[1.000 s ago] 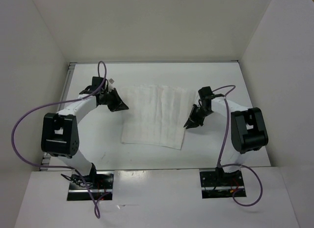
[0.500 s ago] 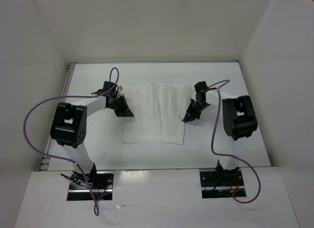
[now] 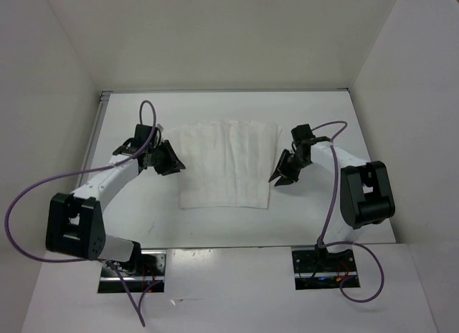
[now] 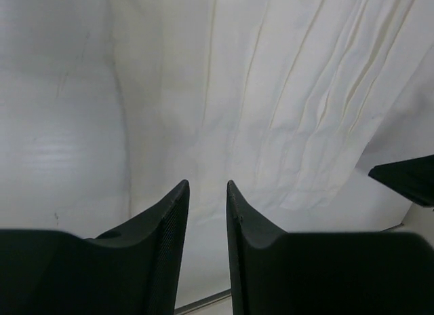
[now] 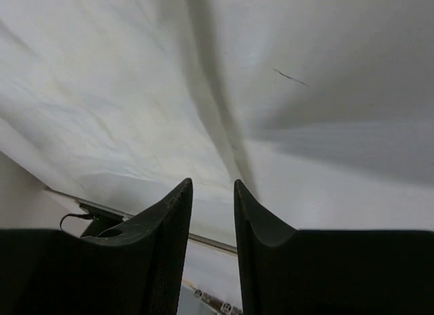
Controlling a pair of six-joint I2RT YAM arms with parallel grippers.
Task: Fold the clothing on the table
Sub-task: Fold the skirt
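The clothing (image 3: 229,164) lies flat on the table (image 3: 323,118), nearer its far edge. The left gripper (image 3: 178,164) and right gripper (image 3: 276,180) flank its side edges, jaws slightly parted and empty. A clean fold likely needs matched corner grips, lifted evenly.

Plain white walls (image 3: 215,39) all around
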